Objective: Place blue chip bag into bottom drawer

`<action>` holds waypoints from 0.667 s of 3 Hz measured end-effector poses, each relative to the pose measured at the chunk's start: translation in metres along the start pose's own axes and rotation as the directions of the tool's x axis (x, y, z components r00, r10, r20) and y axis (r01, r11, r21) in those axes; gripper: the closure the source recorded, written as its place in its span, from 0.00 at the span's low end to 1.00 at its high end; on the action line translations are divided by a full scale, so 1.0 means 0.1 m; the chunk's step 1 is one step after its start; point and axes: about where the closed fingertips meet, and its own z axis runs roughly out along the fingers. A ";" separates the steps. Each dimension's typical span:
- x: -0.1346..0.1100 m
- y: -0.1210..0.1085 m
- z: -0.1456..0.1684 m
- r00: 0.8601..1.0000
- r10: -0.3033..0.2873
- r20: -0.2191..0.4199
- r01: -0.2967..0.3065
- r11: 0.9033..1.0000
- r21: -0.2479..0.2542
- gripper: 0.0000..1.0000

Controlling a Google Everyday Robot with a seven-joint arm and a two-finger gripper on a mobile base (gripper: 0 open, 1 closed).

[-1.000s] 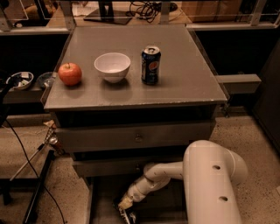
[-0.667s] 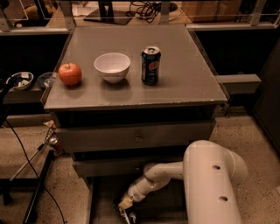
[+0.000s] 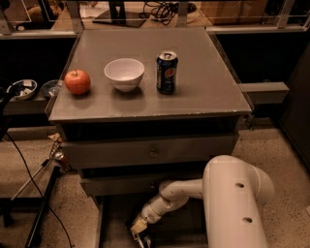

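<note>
Grey bottom drawer (image 3: 117, 220) beneath gripper (image 3: 142, 237)

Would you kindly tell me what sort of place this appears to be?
Likely a robotics lab or office test area: a grey drawer cabinet, loose cables behind it, and the arm's gripper low at the bottom drawer.

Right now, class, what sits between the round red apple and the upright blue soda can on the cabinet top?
A round white bowl, in the camera view; the gripper is low over the grey bottom drawer.
</note>
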 end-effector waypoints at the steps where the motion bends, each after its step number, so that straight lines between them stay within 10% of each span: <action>1: 0.00 0.00 0.00 1.000 0.000 0.000 0.000 1.000 0.000 0.07; 2: 0.00 0.00 0.00 1.000 0.000 0.000 0.000 1.000 0.000 0.00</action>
